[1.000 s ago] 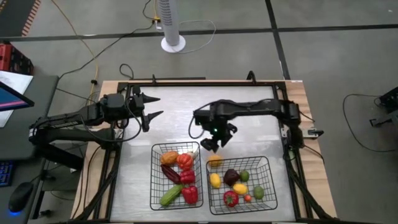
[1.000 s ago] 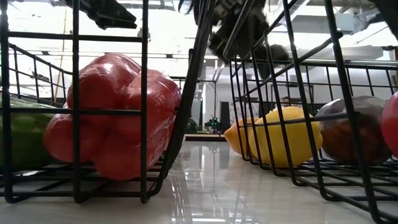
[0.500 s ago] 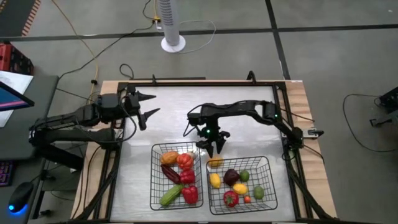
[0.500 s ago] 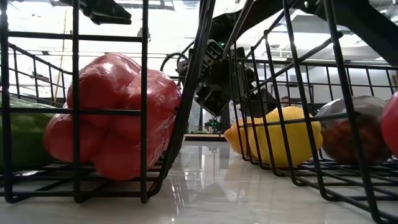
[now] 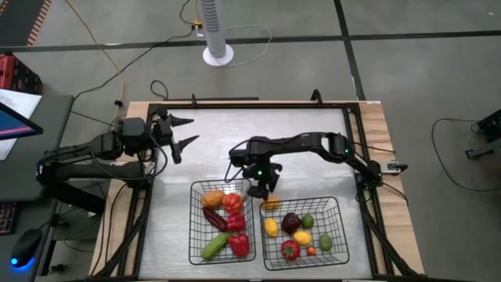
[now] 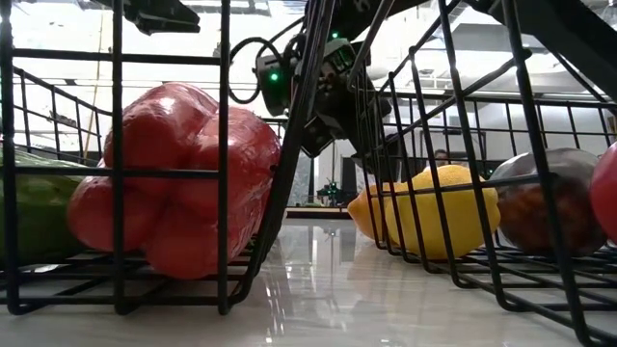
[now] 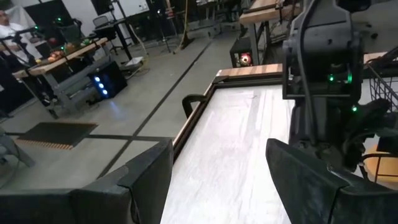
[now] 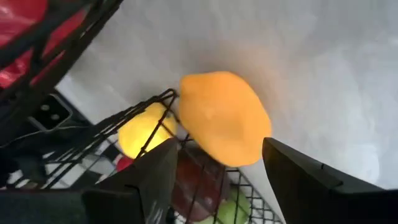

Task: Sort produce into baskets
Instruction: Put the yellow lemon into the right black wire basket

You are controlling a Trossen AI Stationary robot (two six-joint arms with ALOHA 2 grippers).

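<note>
An orange lemon-shaped piece (image 8: 224, 118) lies at the far left corner of the right black wire basket (image 5: 342, 227), over its corner wire. It also shows in the high view (image 5: 270, 204). My right gripper (image 8: 219, 148) hangs open just above it, one finger on each side, touching nothing; it also shows in the high view (image 5: 262, 186). The right basket holds a yellow lemon (image 6: 424, 212), a dark purple piece (image 5: 291, 222), limes and a red piece. The left basket (image 5: 192, 223) holds a red pepper (image 6: 174, 183), a cucumber (image 5: 214, 247) and other red and orange pieces. My left gripper (image 5: 182, 131) is open and empty at the table's far left.
The two baskets stand side by side at the table's near edge with a narrow gap between them. The white table top (image 5: 258, 129) lies bare beyond them. A black frame (image 5: 235, 104) runs round the table. The right arm's wrist (image 7: 323, 62) shows ahead in the left wrist view.
My right gripper has swung toward the table's left and near edges and turned, and now stands over the orange piece at the right basket's corner. My left gripper has drawn back slightly toward the table's left edge. The produce has stayed in place.
</note>
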